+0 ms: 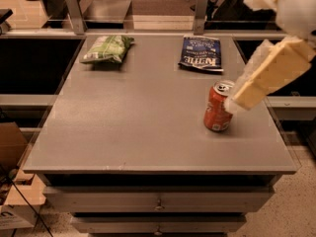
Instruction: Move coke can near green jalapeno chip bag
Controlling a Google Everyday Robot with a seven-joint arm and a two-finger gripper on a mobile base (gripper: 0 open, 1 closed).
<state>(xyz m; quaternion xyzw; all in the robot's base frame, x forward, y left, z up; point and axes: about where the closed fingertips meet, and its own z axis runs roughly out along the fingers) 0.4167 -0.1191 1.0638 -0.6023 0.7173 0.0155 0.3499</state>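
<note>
The coke can (217, 108) stands upright on the right side of the grey table (138, 122), red-orange with a silver top. The green jalapeno chip bag (107, 48) lies at the table's far left corner, well away from the can. My gripper (237, 101) is at the end of the cream-coloured arm that comes in from the upper right. In the picture its tip overlaps the can's upper right side. I cannot tell whether it touches the can.
A flat dark blue chip bag (201, 53) lies at the far right of the table, behind the can. Metal posts (73, 6) and a rail run along the back edge. Drawers (158, 201) sit below the table's front. A cardboard box (12, 201) is on the floor at left.
</note>
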